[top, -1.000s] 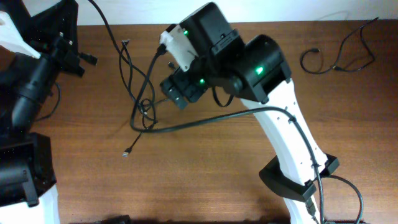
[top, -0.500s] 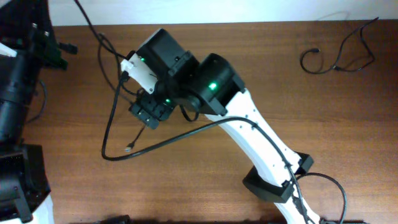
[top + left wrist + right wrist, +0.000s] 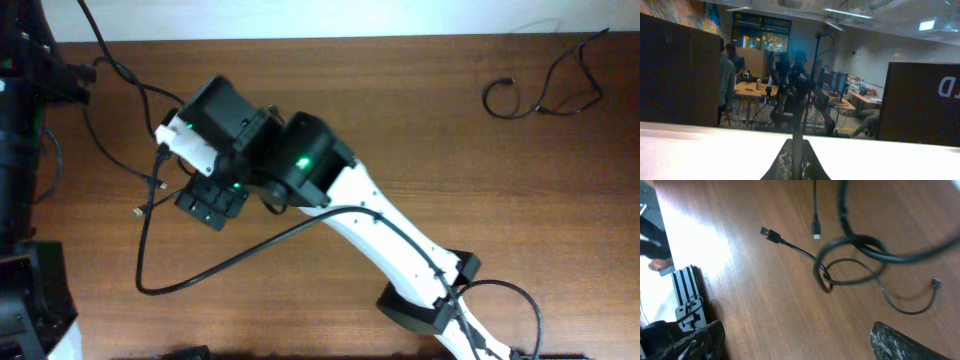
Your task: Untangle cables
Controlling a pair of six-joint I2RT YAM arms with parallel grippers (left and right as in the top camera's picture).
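Observation:
Thin black cables [image 3: 150, 182] hang tangled above the wooden table at the left, with a small plug [image 3: 137, 211] at one loose end. In the right wrist view the cables make a loop [image 3: 829, 276] with a USB plug [image 3: 769, 233] pointing up-left. My right gripper [image 3: 210, 203] hovers over this tangle; its fingers [image 3: 795, 332] are wide apart and empty. My left gripper [image 3: 72, 84] is at the far left edge, raised. In the left wrist view its fingers [image 3: 796, 161] are shut on a thin black cable [image 3: 798, 125] that runs straight up.
A separate thin black cable [image 3: 540, 95] lies looped at the back right. The right arm's own thicker black wire [image 3: 215, 268] sweeps over the table below the tangle, and shows blurred in the right wrist view [image 3: 862, 246]. The table's back edge [image 3: 400, 38] is near.
My right arm has swung left across the table, and its gripper is now over the left part. My left gripper has moved up and left, drawing a cable with it.

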